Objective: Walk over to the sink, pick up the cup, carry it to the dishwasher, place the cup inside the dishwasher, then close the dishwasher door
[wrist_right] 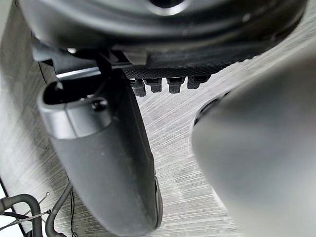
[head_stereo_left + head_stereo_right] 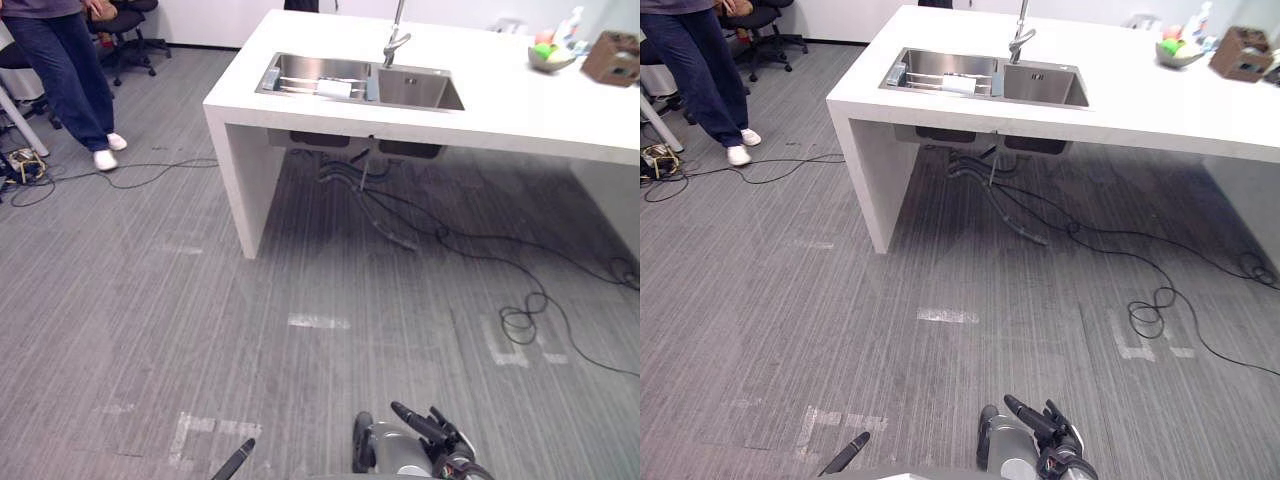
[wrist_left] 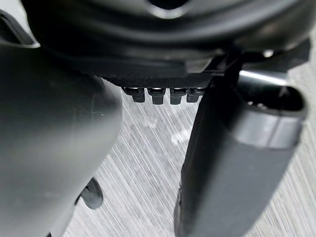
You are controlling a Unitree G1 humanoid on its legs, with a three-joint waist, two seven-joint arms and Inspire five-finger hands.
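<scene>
Approach leg. I am standing well back from the sink, with open floor between.

- The cup is lying on its side in the left basin, apparently on thin rails across it, near the divider and short of the faucet.
- Both hands are hanging low and carrying nothing. The right hand is showing fingers loosely straight. The left hand is reading the same in its wrist view.
- I am judging the cup small, white, stiff and light (material too far off to tell). It is probably smooth, and slick if wet. It may roll when nudged, since it is lying down.
- I am planning to wrap the body from above, thumb opposing fingers, rather than pinch the rim. No handle is making itself out from here.
- The floor is looking flat and grey, with pale tape marks. Cables are trailing under the counter and looping to the right, so I am favouring a straight line in.
- A person is standing at far left, well apart from my path. A bowl and a box are sitting at the counter's far right end.
</scene>
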